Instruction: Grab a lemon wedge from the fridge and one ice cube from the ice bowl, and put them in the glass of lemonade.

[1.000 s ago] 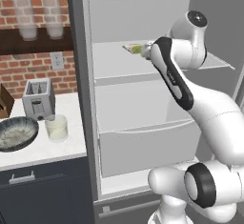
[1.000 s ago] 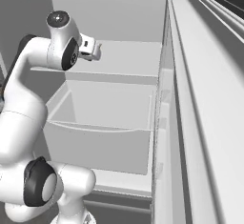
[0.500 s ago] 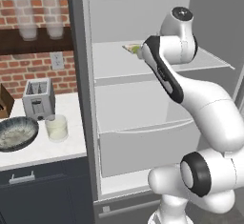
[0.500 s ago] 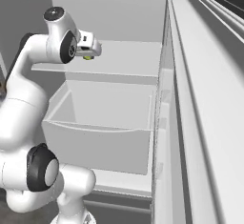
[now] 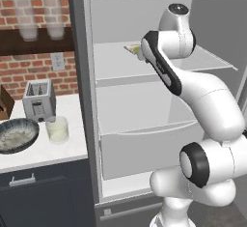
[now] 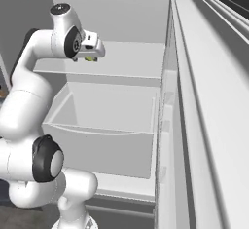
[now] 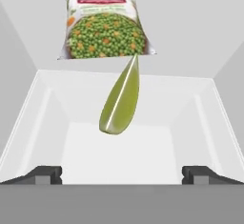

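Lemon wedge [image 7: 121, 99] lies centred ahead of gripper [image 7: 122, 174], jaws wide apart, nothing held. Hand view adds peas bag [image 7: 105, 28] beyond wedge.

Both base views flank the arm facing the fridge [image 5: 144, 124], hand view close over lemon wedge [image 7: 121, 99]

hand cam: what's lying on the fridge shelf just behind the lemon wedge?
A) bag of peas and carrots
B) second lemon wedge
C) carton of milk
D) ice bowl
A: in the hand view a flat bag of peas and carrots lies on the shelf right behind the lemon wedge.
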Robot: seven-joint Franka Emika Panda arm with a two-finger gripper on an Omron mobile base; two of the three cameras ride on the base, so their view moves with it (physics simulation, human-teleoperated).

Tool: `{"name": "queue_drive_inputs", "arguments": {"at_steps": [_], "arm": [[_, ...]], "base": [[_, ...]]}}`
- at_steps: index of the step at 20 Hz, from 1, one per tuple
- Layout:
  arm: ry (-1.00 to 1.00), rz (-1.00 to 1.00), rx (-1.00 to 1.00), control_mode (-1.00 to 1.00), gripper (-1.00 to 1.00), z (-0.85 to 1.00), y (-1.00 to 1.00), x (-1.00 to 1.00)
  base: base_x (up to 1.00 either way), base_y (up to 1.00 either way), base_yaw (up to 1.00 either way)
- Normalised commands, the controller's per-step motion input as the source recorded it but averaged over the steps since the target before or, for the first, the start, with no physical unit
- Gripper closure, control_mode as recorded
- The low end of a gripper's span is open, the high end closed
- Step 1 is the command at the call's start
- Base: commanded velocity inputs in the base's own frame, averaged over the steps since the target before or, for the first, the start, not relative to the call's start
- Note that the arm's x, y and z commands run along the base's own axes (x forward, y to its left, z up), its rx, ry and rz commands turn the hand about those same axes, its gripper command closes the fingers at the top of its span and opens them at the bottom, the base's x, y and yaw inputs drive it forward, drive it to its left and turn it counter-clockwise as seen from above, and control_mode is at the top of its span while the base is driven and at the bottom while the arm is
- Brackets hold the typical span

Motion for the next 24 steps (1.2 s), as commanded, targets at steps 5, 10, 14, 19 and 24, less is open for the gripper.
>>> {"name": "queue_drive_inputs", "arguments": {"at_steps": [5,10,14,19,24], "arm": [[0.0,0.0,0.0,-1.0,-1.0,-0.36,0.0,0.13],[0.0,0.0,0.0,-1.0,-1.0,-0.07,0.0,0.07],[0.0,0.0,0.0,-1.0,-1.0,0.01,0.0,0.46],[0.0,0.0,0.0,-1.0,-1.0,0.0,0.0,0.53],[0.0,0.0,0.0,-1.0,-1.0,0.01,0.0,0.09]], "base": [[0.0,0.0,0.0],[0.0,0.0,0.0],[0.0,0.0,0.0],[0.0,0.0,0.0],[0.0,0.0,0.0]]}}
